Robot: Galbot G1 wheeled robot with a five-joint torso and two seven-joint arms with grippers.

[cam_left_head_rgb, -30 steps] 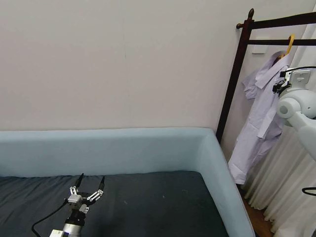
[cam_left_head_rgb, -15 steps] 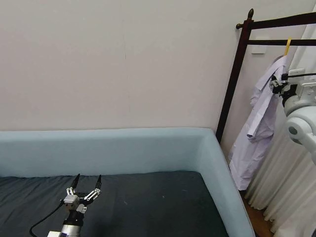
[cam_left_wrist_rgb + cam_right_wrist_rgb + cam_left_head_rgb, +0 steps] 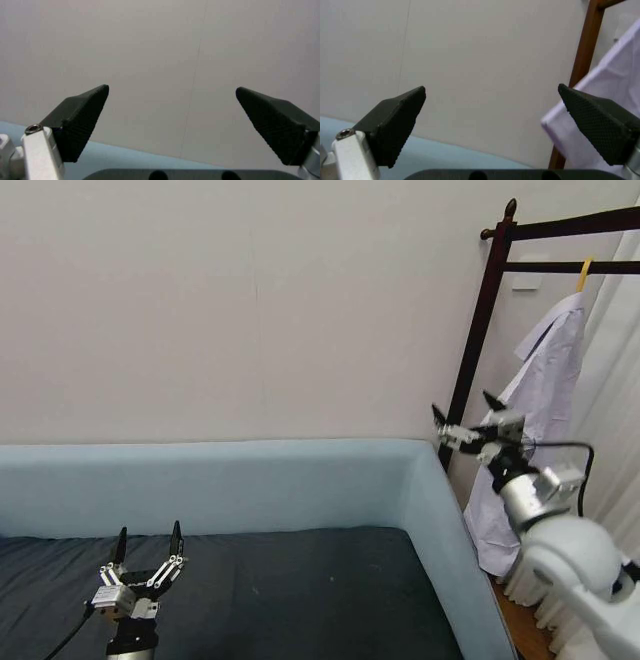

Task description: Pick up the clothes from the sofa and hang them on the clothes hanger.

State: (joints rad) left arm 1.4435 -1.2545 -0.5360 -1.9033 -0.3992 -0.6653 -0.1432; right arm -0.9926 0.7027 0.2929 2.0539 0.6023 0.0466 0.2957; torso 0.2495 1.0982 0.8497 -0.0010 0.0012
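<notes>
Across the whole background, plain off-white wall (image 3: 250, 310). Below it, long pale blue padded sofa (image 3: 300, 480) with raised back and side, dark grey seat cushion (image 3: 320, 600) set inside.

At far right, just beyond the sofa's end, tall dark brown wooden clothes rack (image 3: 472, 360) with two crossbars. Behind it, white pleated curtain (image 3: 612, 430). Hooked over the lower crossbar, yellow clothes hanger (image 3: 584, 273) carrying a long white shirt (image 3: 548, 400). Shirt draped straight down beside the rack's post, hem low near the sofa's outer corner.

In front of the post and shirt, right gripper (image 3: 462, 406) on a rounded white arm, raised above the sofa's side. Black pointed fingers (image 3: 395, 123) spread wide apart, nothing between them. Seen from the right wrist, those fingers framing the wall, the post and an edge of the shirt.

Near the bottom left, over the dark cushion, left gripper (image 3: 149, 530) pointing upward. Fingers likewise parted wide, holding nothing, facing bare wall from the left wrist. Thin black cable (image 3: 72, 638) trailing beside its wrist.
</notes>
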